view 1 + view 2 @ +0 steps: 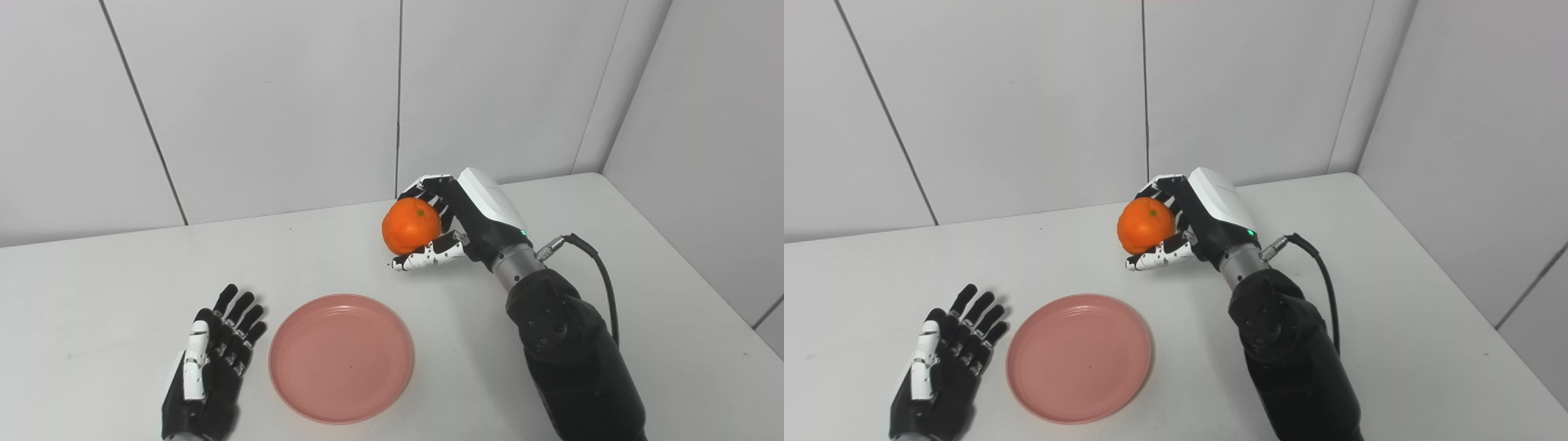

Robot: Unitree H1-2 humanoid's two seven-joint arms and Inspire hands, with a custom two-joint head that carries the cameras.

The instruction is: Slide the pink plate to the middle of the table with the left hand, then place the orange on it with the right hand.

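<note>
One pink plate [341, 358], one orange [411, 225], two robot hands on white tabletop [643, 257]. Nearest: left robot hand [211, 361] flat on tabletop, fingers spread, holding nothing, just beside plate's left rim, not touching. Plate empty, near front middle. Farther back: right robot hand [456, 220] wrapped around orange, gripping it, beyond plate's far-right edge.

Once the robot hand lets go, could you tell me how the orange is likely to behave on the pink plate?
The orange looks round and smooth, so it may roll a little when the right robot hand releases it. The pink plate has a raised rim, which should probably stop it. The fruit appears firm under the fingers, so a gentle set-down seems unlikely to damage it.
</note>
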